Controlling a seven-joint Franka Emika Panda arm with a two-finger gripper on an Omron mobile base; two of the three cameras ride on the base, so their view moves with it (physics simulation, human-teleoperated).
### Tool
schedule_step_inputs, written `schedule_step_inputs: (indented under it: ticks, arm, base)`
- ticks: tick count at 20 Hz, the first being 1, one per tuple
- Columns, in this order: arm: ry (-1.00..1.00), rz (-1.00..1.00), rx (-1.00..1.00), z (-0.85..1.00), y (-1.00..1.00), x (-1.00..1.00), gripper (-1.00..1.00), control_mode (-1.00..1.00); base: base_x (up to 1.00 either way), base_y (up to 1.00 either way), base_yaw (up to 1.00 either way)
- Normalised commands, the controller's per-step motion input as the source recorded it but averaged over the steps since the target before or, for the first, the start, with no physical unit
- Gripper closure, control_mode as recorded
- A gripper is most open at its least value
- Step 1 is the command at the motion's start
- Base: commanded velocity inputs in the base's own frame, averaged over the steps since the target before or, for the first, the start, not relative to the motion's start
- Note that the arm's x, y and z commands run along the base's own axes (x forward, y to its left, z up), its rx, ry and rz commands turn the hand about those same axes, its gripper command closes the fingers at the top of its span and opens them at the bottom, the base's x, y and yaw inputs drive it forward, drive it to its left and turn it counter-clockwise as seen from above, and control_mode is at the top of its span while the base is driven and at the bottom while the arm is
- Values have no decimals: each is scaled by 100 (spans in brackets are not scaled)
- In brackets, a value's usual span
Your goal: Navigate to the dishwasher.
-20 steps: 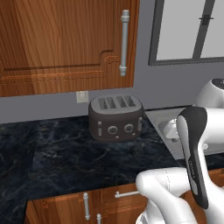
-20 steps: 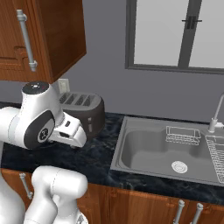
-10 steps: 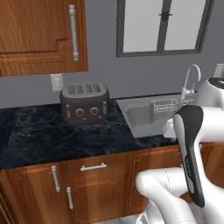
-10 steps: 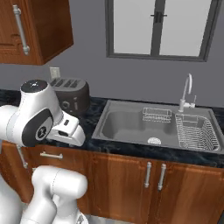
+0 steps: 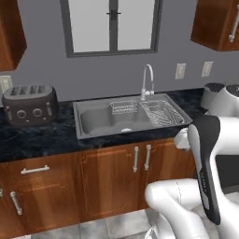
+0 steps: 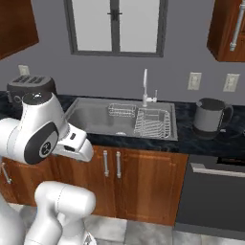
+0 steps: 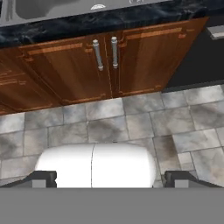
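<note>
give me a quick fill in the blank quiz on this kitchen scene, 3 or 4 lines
1. The dishwasher has one long silver handle running ____ across its top.
2. On the counter above the dishwasher stands a dark grey ____.
3. The wire dish rack sits in the ____ basin of the sink, seen from the right base view.
4. The toaster has ____ round knobs on its front.

Missing words: horizontally; kettle; right; two

Base drove right along the counter: toaster (image 5: 30,105) went from view centre to left edge, sink (image 6: 119,119) now centred, kettle (image 6: 210,118) and dishwasher (image 6: 213,198) came into right base view.
</note>
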Motion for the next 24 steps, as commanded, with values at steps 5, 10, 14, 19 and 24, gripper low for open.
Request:
schedule_step_inputs:
  ticks: [5, 10, 14, 19, 24]
  arm:
    - [0, 0, 0, 0, 0, 0, -100, 100]
    - [0, 0, 0, 0, 0, 0, -100, 100]
    - [0, 0, 0, 0, 0, 0, -100, 100]
    - [0, 0, 0, 0, 0, 0, -100, 100]
    - [0, 0, 0, 0, 0, 0, -100, 100]
  base:
    - [5, -100, 0]
    - [8, -100, 0]
    - [18, -99, 0]
    - [41, -86, -2]
    - [42, -100, 0]
